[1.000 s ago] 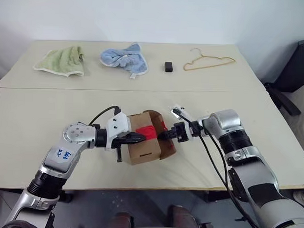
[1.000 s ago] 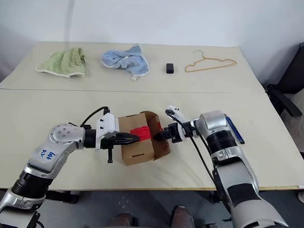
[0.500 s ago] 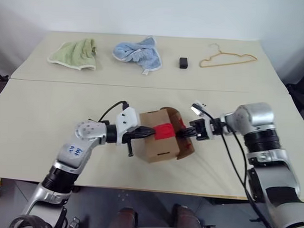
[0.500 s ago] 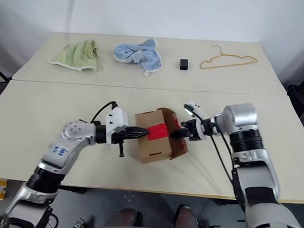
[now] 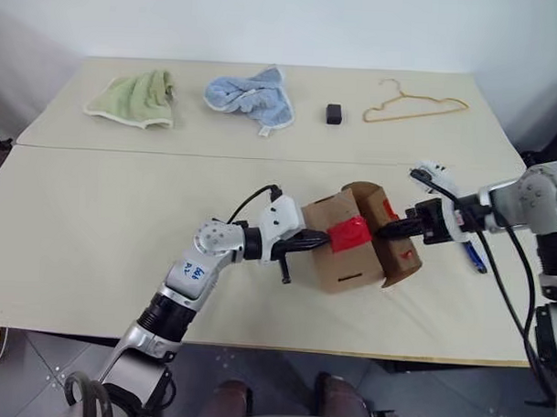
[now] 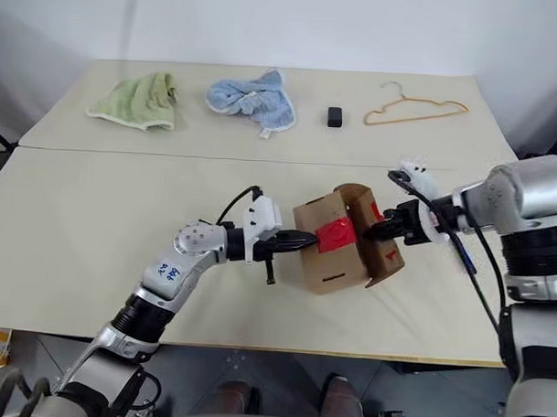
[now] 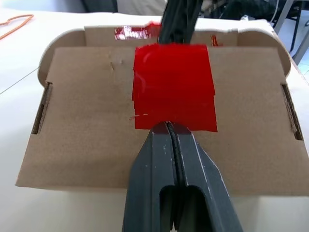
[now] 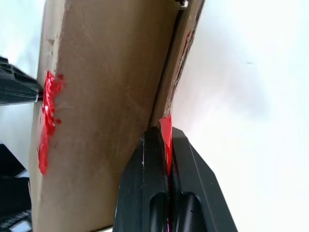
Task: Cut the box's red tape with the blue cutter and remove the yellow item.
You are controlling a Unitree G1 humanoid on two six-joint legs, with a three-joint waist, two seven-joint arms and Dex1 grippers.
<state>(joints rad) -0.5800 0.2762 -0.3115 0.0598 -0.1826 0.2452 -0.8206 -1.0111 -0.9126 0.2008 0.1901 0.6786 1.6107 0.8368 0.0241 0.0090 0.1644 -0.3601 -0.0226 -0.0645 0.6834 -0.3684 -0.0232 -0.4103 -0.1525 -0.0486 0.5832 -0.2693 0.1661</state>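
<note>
The box point(image 5: 342, 266) sits mid-table, tilted, with the red tape point(image 5: 344, 235) split across its top. My left gripper point(image 5: 316, 238) is shut, and its tips touch the near edge of the tape point(image 7: 174, 87) on the left flap. My right gripper point(image 5: 385, 233) is shut on the right flap point(image 5: 400, 254), which stands pulled open; a red strip point(image 8: 165, 133) sits between its fingers. The blue cutter point(image 5: 475, 257) lies on the table past the box's right side, partly behind my right arm's cable. The yellow item is visible past the table's near left edge.
Along the far side of the table lie a green towel point(image 5: 131, 98), a blue towel point(image 5: 250, 93), a small black block point(image 5: 334, 113) and a tan wire hanger point(image 5: 415, 103). A seam point(image 5: 125, 150) splits the tabletop.
Both arms have moved to the right, taking the box with them. The right flap is pulled open wider. The blue cutter has come into view by the right arm.
</note>
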